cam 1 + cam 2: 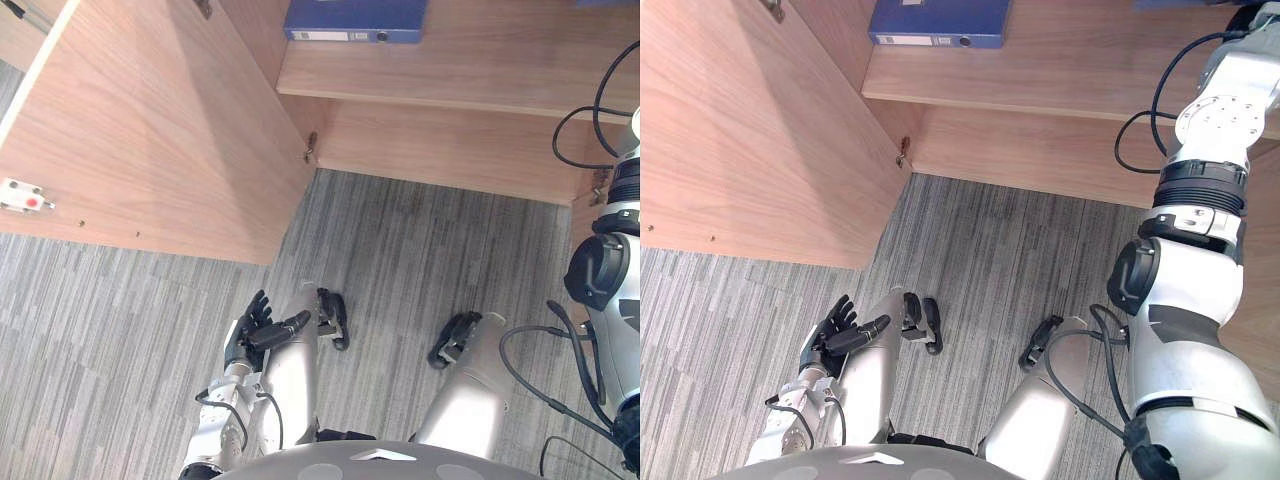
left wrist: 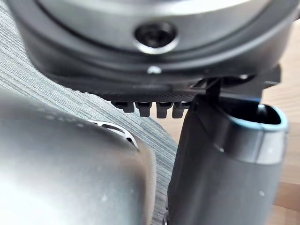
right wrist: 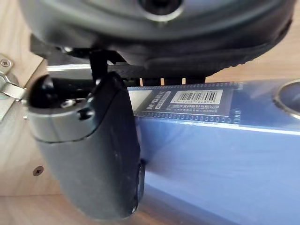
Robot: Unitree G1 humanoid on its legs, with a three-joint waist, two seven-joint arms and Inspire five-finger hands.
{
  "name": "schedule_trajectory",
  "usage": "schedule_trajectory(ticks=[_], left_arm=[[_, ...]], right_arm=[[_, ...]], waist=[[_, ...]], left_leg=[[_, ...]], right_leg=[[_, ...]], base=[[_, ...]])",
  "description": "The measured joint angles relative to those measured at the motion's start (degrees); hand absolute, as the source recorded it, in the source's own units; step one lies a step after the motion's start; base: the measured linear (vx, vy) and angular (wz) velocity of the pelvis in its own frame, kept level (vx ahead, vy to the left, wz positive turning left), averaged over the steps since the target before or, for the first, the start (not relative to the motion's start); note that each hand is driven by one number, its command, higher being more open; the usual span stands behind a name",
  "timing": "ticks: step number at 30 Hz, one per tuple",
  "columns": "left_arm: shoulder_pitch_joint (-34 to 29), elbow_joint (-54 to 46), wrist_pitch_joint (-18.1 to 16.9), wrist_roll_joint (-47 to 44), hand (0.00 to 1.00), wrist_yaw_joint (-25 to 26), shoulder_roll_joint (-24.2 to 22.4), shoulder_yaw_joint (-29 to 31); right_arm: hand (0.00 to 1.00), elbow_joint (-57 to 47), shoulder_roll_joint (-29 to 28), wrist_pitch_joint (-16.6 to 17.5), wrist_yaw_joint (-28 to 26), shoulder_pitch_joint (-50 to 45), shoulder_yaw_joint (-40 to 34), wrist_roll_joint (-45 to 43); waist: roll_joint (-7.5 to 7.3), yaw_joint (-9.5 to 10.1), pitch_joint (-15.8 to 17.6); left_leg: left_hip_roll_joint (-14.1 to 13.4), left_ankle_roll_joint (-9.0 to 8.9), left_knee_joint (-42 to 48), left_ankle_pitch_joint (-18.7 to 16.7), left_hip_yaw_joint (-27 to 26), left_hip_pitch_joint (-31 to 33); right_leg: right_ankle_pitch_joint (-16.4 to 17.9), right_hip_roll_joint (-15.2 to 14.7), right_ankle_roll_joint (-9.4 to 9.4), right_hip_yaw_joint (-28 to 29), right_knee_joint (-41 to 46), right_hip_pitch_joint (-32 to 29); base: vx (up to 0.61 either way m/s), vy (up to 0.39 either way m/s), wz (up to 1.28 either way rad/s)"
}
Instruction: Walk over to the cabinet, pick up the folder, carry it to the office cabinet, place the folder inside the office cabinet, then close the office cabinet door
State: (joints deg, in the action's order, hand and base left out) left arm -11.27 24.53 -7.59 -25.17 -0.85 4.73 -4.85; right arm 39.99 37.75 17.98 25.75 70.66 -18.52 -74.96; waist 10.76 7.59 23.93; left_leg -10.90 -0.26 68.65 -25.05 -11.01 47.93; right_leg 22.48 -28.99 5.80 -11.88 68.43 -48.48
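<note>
In the right wrist view, a blue folder (image 3: 211, 145) with a barcode label on its spine lies in the wooden office cabinet. My right hand (image 3: 89, 154) is on it, thumb pressed against the cover and fingers over its top edge. The right arm (image 1: 1200, 200) reaches up into the cabinet's right part, where a blue sliver of that folder (image 1: 1180, 3) shows. A second blue folder (image 1: 355, 20) lies flat on the shelf (image 1: 450, 75) further left. My left hand (image 1: 255, 330) hangs low beside my body, open with relaxed fingers and nothing in it.
The cabinet's wooden door (image 1: 150, 130) stands swung open on the left, with a hinge (image 1: 310, 148) at its inner corner and a small white catch (image 1: 22, 195) near its outer edge. Grey striped carpet (image 1: 430, 240) covers the floor in front.
</note>
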Motion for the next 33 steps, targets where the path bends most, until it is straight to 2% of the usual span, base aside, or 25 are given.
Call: schedule_trajectory(ticks=[5, 10, 11, 15, 27, 33], left_arm=[[0.7, -0.8, -0.4, -1.1, 1.00, 0.1, 0.3, 0.0], [2.3, -2.3, -1.1, -1.0, 1.00, 0.9, 1.2, -2.0], [2.4, -2.9, -1.1, -1.1, 1.00, 0.9, 1.9, -2.5], [2.5, -5.0, -1.2, -1.1, 1.00, 1.3, 2.4, -3.2], [2.5, -5.8, -1.2, -1.2, 1.00, 2.0, 2.4, -3.2], [2.5, -6.5, -1.2, -1.3, 1.00, 1.5, 2.4, -3.3]], right_arm=[[0.00, -9.3, -4.4, 3.9, 0.1, -3.5, -4.3, 0.4], [0.00, -11.0, -8.3, 4.4, 0.9, -8.9, -7.6, 0.2], [0.00, -11.0, -9.0, 4.8, 1.8, -10.4, -9.5, 0.2], [0.00, -10.8, -9.1, 4.9, 2.4, -13.7, -10.3, 0.2], [0.00, -8.8, -10.7, 4.9, 2.4, -13.8, -10.7, -0.1], [0.00, -8.8, -10.7, 4.9, 2.4, -14.6, -10.7, 0.0]], waist=[[0.52, 0.11, 1.4], [0.72, 0.28, 1.5], [1.20, 0.28, 1.8], [1.58, 0.84, 1.8], [2.07, 1.20, 1.5], [2.64, 1.24, 1.1]], left_leg=[[-1.9, -0.07, 9.4, -3.4, 1.2, 5.6], [-2.7, 0.06, 13.7, -4.9, 1.5, 9.0], [-2.8, 0.21, 14.7, -5.0, 1.9, 10.0], [-2.9, 0.44, 16.5, -5.3, 1.8, 12.5], [-3.7, 0.29, 16.7, -5.9, 1.8, 12.6], [-3.7, 0.36, 13.3, -5.9, 1.5, 9.7]], right_leg=[[3.1, 0.0, -0.09, 3.0, 8.8, -6.3], [4.0, 0.1, -0.41, 4.5, 12.6, -10.3], [4.1, 0.1, -0.35, 4.6, 13.5, -11.1], [4.2, 0.0, -0.43, 5.9, 15.2, -14.2], [3.9, 0.7, -0.86, 5.7, 14.6, -14.3], [3.1, 1.1, -0.31, 4.0, 10.5, -10.4]], base=[[-0.11, 0.050, -0.06], [-0.09, 0.053, -0.06], [-0.05, 0.031, 0.02], [-0.05, 0.021, -0.01], [-0.02, 0.002, -0.03], [0.01, 0.022, -0.01]])
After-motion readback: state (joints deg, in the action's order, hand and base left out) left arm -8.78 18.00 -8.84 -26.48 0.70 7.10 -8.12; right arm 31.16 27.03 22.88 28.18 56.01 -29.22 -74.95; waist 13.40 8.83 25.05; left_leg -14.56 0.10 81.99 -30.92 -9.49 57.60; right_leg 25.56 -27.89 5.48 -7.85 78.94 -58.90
